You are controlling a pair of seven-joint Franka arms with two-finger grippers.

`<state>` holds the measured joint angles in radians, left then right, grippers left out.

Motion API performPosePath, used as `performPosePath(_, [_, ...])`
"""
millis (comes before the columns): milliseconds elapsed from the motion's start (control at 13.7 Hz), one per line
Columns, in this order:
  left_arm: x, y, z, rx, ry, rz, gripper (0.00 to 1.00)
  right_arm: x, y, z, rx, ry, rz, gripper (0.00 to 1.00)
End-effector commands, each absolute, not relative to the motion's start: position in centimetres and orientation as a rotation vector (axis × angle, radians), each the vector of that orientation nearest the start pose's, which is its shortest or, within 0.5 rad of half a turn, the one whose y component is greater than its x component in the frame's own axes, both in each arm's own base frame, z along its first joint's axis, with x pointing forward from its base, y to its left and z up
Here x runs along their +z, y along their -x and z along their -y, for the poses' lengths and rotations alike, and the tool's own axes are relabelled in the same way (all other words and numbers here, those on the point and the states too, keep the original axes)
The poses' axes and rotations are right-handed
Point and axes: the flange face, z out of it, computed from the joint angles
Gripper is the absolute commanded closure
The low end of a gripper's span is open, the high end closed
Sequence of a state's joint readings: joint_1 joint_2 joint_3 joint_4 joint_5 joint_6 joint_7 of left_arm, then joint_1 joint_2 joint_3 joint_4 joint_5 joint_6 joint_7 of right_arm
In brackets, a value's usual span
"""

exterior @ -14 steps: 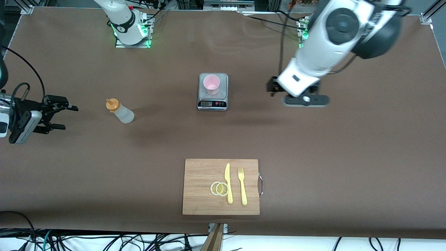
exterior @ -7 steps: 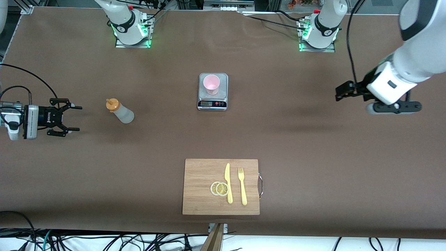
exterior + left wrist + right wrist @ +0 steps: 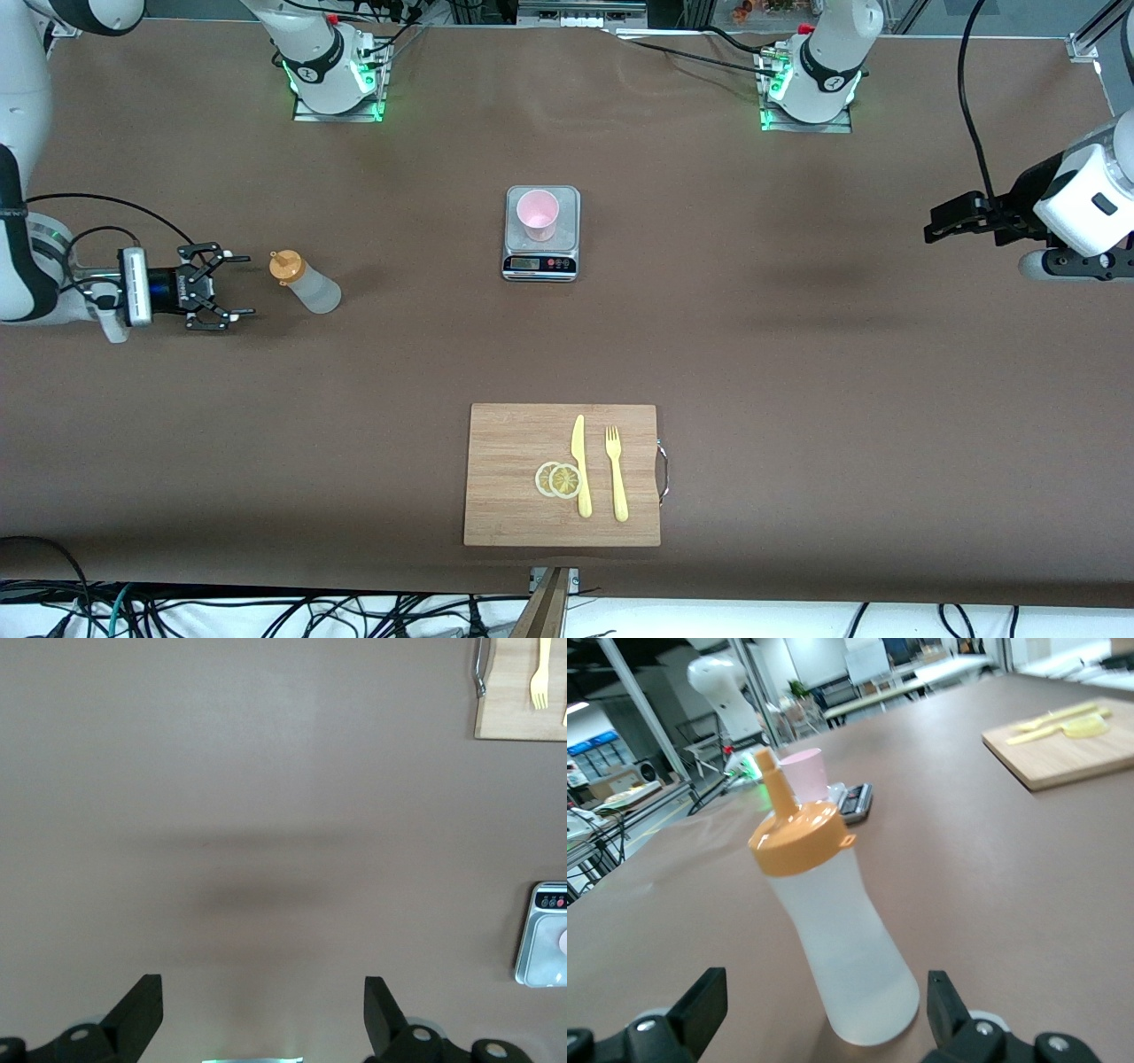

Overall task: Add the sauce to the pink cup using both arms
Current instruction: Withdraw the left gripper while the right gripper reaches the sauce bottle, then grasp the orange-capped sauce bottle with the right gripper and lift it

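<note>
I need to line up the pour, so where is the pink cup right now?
In the front view the pink cup stands upright on the small kitchen scale mid-table, farther from the front camera than the cutting board.

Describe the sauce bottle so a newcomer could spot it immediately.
Start at the scale in the middle of the brown table, which carries the pink cup. Move toward the right arm's end of the table: the sauce bottle stands alone just ahead of the open right gripper. It is whitish and see-through, with an orange cap and nozzle.

- Brown table surface (image 3: 797,372) spreads wide under even overhead light.
- Tangled black cables (image 3: 266,611) lie along its near edge.
- Other tables (image 3: 921,687) and metal frames (image 3: 633,704) fill the bright room.
</note>
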<state>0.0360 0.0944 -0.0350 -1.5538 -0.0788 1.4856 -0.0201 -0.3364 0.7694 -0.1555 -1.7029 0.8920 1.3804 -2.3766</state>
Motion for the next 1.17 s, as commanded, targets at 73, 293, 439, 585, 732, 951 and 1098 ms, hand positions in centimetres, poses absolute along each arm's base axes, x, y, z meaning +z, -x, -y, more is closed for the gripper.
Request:
performPosePath(73, [58.8,-56.0,0.3,0.275,3.140,-0.078,0.00,11.0,-53.0,16.2,-0.848,1.288,1.318,0.00])
performPosePath(293, [58.3,-55.8,0.5,0.323,3.136,-0.090,0.00,9.3,-52.6,14.5,-0.896,1.191,1.357,0.00])
performPosePath(439, [58.1,-55.9,0.5,0.330,3.137,-0.090,0.00,8.6,-52.8,12.8,-0.905,1.154,1.363,0.00])
performPosePath(585, [57.8,-56.1,0.5,0.338,3.135,-0.090,0.00,8.1,-53.3,11.1,-0.926,1.135,1.349,0.00])
performPosePath(732, [58.1,-56.5,0.5,0.323,3.137,-0.090,0.00,7.9,-54.0,9.3,-0.937,1.124,1.352,0.00])
performPosePath(951, [58.1,-57.0,0.9,0.323,3.137,-0.097,0.00,7.8,-54.7,7.3,-0.925,1.120,1.363,0.00])
performPosePath(1098, [58.0,-57.0,0.8,0.326,3.140,-0.097,0.00,7.9,-54.9,6.8,-0.885,1.133,1.346,0.00])
